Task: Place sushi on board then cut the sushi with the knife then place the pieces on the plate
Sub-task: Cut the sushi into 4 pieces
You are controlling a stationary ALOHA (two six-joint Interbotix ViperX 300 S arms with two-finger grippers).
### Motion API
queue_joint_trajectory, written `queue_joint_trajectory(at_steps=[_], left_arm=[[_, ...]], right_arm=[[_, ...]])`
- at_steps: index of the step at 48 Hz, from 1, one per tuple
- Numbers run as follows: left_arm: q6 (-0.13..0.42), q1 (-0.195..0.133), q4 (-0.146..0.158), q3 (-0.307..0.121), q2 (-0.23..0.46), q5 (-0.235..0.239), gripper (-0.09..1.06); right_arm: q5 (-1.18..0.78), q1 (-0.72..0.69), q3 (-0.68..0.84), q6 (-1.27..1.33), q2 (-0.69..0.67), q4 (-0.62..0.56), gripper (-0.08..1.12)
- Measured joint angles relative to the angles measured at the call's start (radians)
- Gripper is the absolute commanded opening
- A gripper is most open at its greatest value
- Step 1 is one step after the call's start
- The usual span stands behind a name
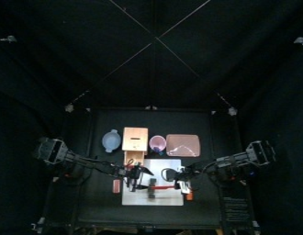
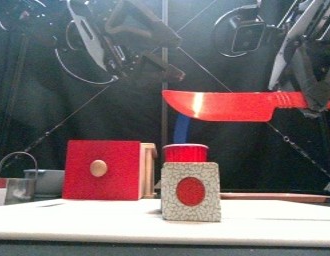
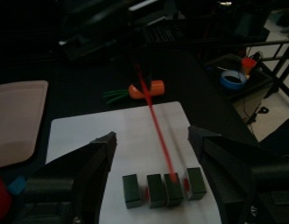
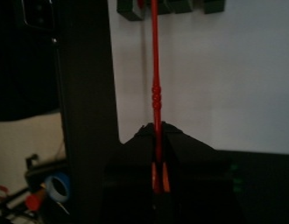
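Observation:
The sushi roll (image 3: 165,188) lies on the white cutting board (image 3: 88,140) as a row of dark green blocks; from the front its end (image 2: 191,192) is white with a red centre. My left gripper (image 3: 153,140) is open, held in the air well above the roll, off to its left. My right gripper (image 4: 158,129) is shut on the handle of the red knife (image 2: 221,103). The blade hangs level above the roll, clear of it, and runs across the blocks (image 4: 176,7). In the top view both grippers (image 1: 132,171) (image 1: 183,181) meet over the board (image 1: 154,193).
Along the back stand the blue-grey bowl (image 1: 111,140), the wooden box (image 1: 134,139) with its red drawer front (image 2: 101,170), the red cup (image 2: 185,153) holding the blue knife (image 2: 183,132), and the pink tray (image 1: 183,143). An orange toy carrot (image 3: 148,88) lies beyond the board.

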Motion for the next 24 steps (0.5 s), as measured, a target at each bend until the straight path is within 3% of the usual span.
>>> queue_joint_trajectory(at_steps=[12,24], left_arm=[[0.002,0.000,0.005,0.002,0.011,-0.021,0.97],[0.002,-0.002,0.008,0.012,0.018,-0.023,0.97]], right_arm=[[-0.026,-0.020,0.109,0.348,-0.155,0.048,0.30],[-0.063,-0.018,0.189,0.813,-0.146,0.000,0.30]])
